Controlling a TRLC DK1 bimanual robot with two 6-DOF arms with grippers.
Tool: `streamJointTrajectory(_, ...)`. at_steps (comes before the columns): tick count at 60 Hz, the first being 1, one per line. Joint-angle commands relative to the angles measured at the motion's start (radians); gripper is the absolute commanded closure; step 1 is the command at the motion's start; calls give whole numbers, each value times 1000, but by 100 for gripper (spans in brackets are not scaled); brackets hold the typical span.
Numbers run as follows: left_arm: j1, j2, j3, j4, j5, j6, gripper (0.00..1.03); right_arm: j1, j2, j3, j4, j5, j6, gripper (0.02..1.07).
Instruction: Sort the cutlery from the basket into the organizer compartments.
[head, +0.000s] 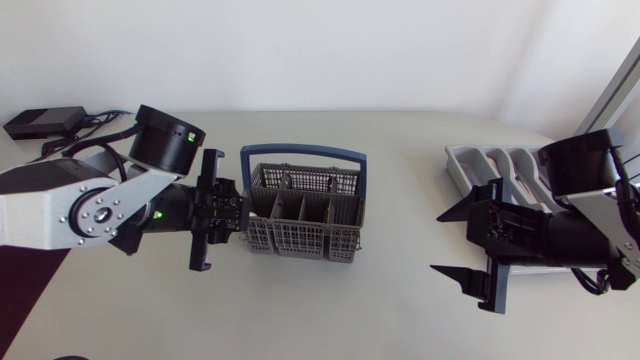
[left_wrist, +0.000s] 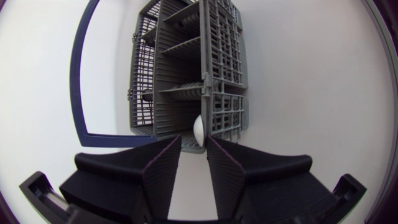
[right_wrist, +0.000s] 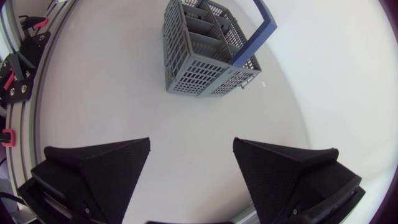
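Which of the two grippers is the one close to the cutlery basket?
The left gripper: it sits at the cutlery basket's end wall, jaws narrowly apart. The right gripper is far off, beside the organizer, jaws spread wide.

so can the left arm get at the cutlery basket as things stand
Probably yes: the left tool sits right at the near end of the cutlery basket, slightly open, with nothing between them.

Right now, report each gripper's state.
Left gripper: open, narrow gap, holding nothing.
Right gripper: wide open, holding nothing.
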Motion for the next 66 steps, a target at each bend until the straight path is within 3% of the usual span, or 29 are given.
streamJointTrajectory(1,10,12,37,7,-7,35,73,10,-12,-34,3,4,17,11)
streamJointTrajectory(66,-17,69,37,50,-9,52,73,26,-18,-28,2,9,21,11)
